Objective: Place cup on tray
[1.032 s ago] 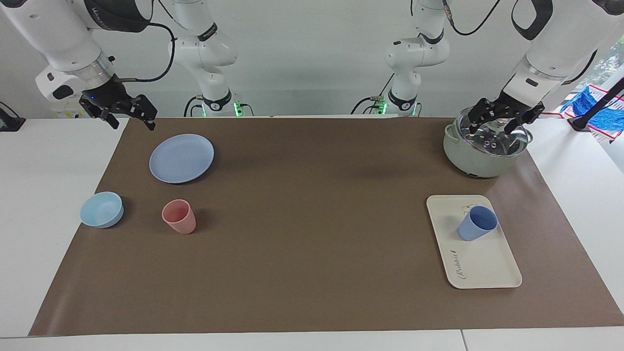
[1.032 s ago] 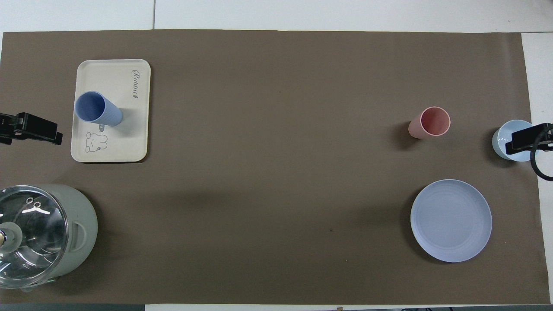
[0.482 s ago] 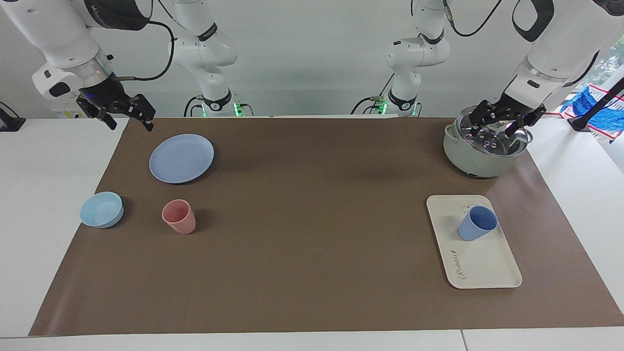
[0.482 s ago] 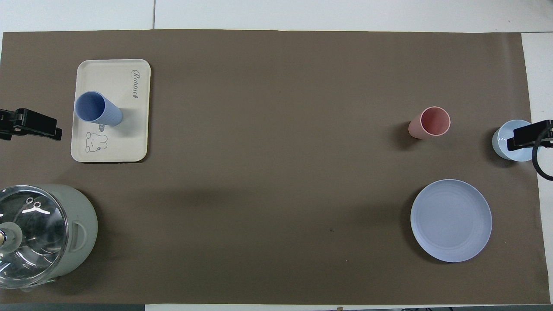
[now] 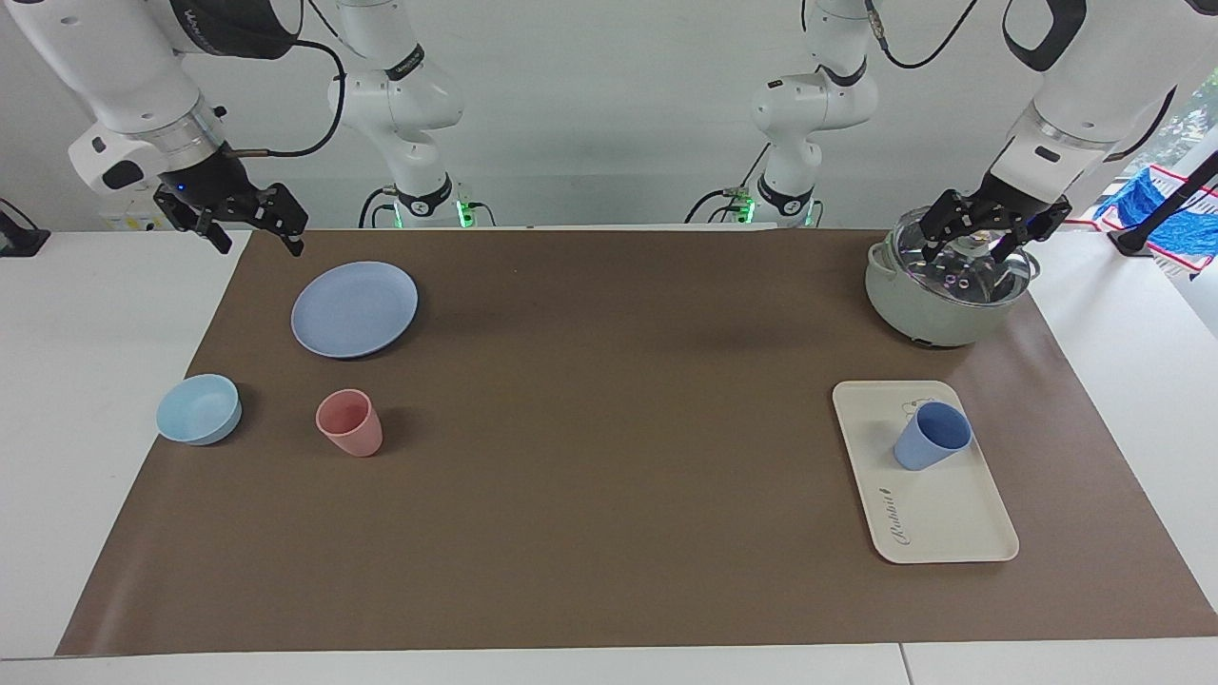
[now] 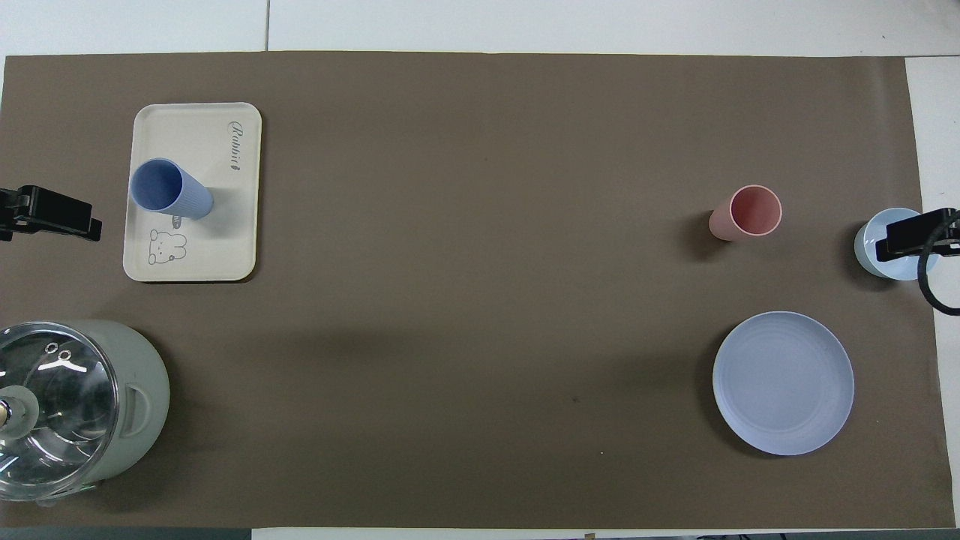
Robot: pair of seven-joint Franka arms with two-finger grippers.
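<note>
The periwinkle-blue cup (image 5: 931, 436) stands upright on the cream tray (image 5: 952, 518), at the tray's end nearer the robots, beside the bear drawing. In the overhead view the cup (image 6: 169, 190) is on the tray (image 6: 195, 124) too. My left gripper (image 5: 966, 245) is open and empty, up in the air near the tray, apart from the cup. One of its fingers (image 6: 60, 214) shows in the overhead view. My right gripper (image 5: 262, 245) is open and empty, up in the air at the right arm's end.
A grey-green pot with a glass lid (image 5: 942, 295) stands nearer the robots than the tray. At the right arm's end are a round blue plate (image 5: 354, 309), a pink tumbler (image 5: 349, 423) and a light-blue bowl (image 5: 199, 409). A brown mat (image 5: 609, 457) covers the table.
My left gripper has barely shifted. The right gripper has barely shifted. The cup and tray have not moved.
</note>
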